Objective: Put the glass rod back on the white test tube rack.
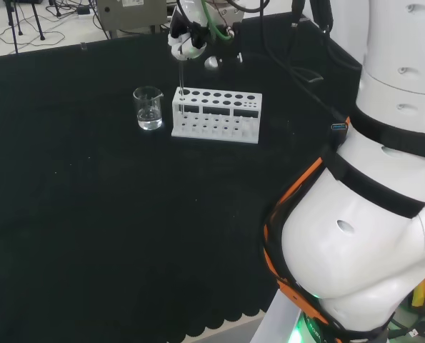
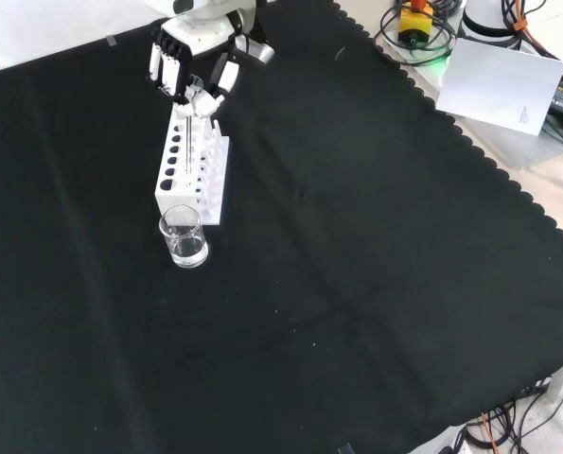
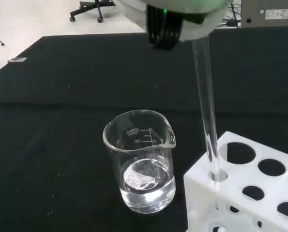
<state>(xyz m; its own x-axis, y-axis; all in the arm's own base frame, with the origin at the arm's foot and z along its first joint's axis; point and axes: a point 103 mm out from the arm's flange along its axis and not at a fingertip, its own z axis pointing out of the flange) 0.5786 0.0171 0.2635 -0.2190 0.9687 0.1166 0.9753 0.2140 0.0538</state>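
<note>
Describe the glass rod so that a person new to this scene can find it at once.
On the black cloth stands a white test tube rack with a glass beaker at its left end in the head view. The glass rod stands upright there, its lower end in the rack's corner hole nearest the beaker, its top held by the robot hand. It is the only thin clear stick.

Tabletop [image 2: 376, 284]: covered in matt black cloth with a scalloped edge. Test tube rack [image 1: 216, 115]: white plastic, smooth, dull sheen, at upper centre of the head view. Glass rod [image 3: 206, 104]: clear, glossy, smooth. Beaker [image 3: 140, 162]: clear glass, shiny, holding clear liquid. Robot hand [image 2: 188, 71]: black and white hard plastic, lightly glossy. Sheet of paper [image 2: 503, 80]: white, matt, upper right of the front view.
</note>
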